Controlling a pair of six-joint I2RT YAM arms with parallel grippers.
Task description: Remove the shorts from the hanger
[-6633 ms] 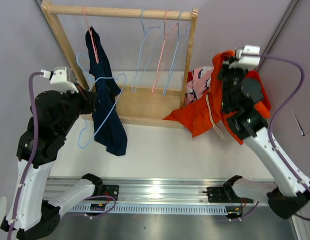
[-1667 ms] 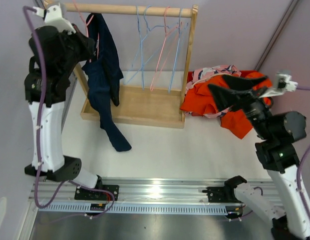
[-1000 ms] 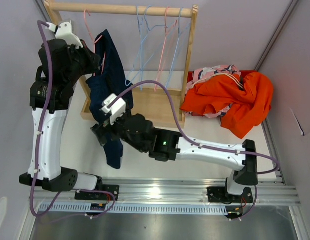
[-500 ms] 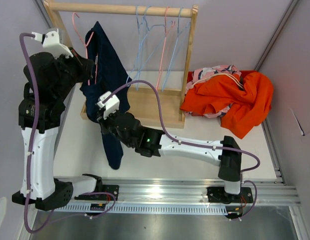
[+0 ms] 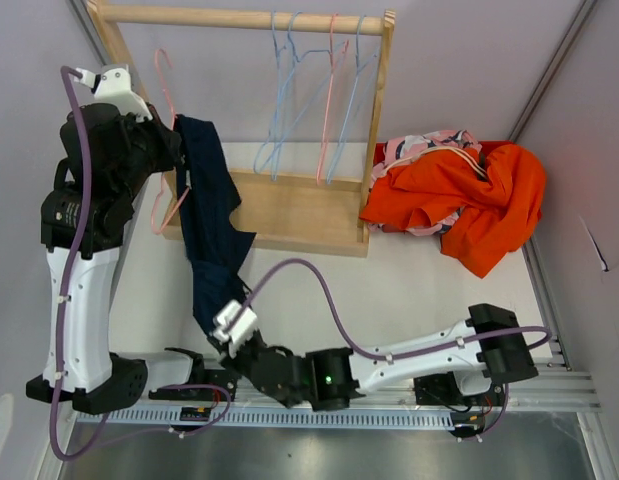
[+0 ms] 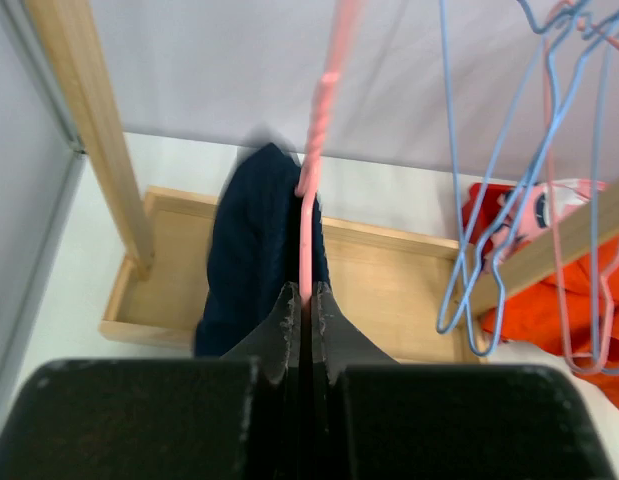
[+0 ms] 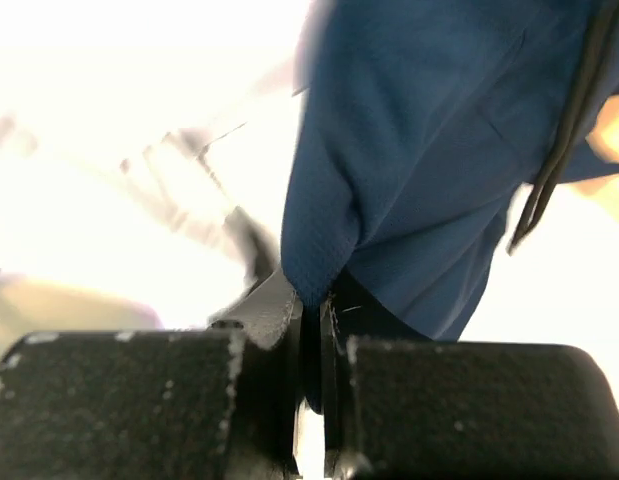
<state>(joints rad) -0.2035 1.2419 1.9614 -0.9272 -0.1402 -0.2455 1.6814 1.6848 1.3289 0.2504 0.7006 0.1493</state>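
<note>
top external: left gripper [image 6: 303, 298] jaws clamped on pink hanger [image 6: 321, 100] near the tabletop's [image 5: 389, 280] left edge, navy shorts [image 5: 211, 235] draped from it, right gripper [image 7: 311, 305] jaws pinched on their lower hem.

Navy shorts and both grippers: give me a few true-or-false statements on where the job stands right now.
1. The left gripper is shut on the pink hanger. True.
2. The right gripper is open beside the navy shorts. False: it is shut on their lower edge.
3. The navy shorts are off the pink hanger. False: they hang from it.
4. The orange shorts lie on the table, right of the rack. True.
</note>
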